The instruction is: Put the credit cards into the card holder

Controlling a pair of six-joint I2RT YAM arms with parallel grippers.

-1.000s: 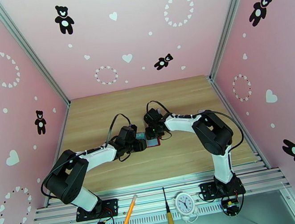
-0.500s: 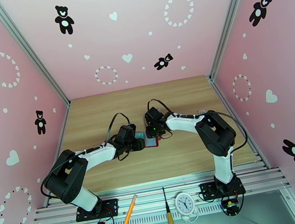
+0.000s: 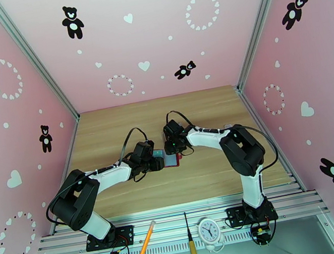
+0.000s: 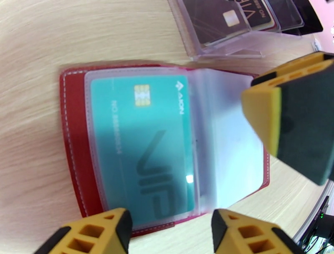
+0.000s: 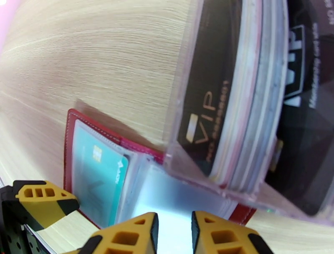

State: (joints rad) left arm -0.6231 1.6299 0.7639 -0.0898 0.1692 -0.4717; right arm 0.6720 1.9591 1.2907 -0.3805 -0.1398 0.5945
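Jaws first: my left gripper (image 4: 171, 234) stands wide apart with nothing between, its tips straddling the near edge of the small dark-red leather-like folding card holder (image 4: 71, 138), which lies open and flat on the wooden table (image 4: 33, 50). My right gripper (image 5: 173, 234) shows a narrow gap with nothing in it that I can make out. It hangs over the holder's empty clear pocket leaf (image 4: 225, 138), at 3 o'clock in my left wrist view. The thin teal-blue plastic card (image 4: 142, 146) is already seated in the pocket at 9 o'clock of the fold. Just beyond the holder, at 1 o'clock, stands the clear slotted plastic stand (image 4: 234, 46) with the dark brown cards (image 4: 225, 21).

To do this step well, I judge my left jaws should pin the holder's near edge so it cannot skate. My right should lift one card from the stand by its short edge, bring it level with the empty leaf's mouth and slide it in flat. A tilted entry would likely buckle the soft plastic.

Count: one card holder, one teal-blue plastic card in it, one stand, two dark brown cards whose faces I can read, and some pale-edged cards (image 5: 250, 104) stacked between them that I cannot number.
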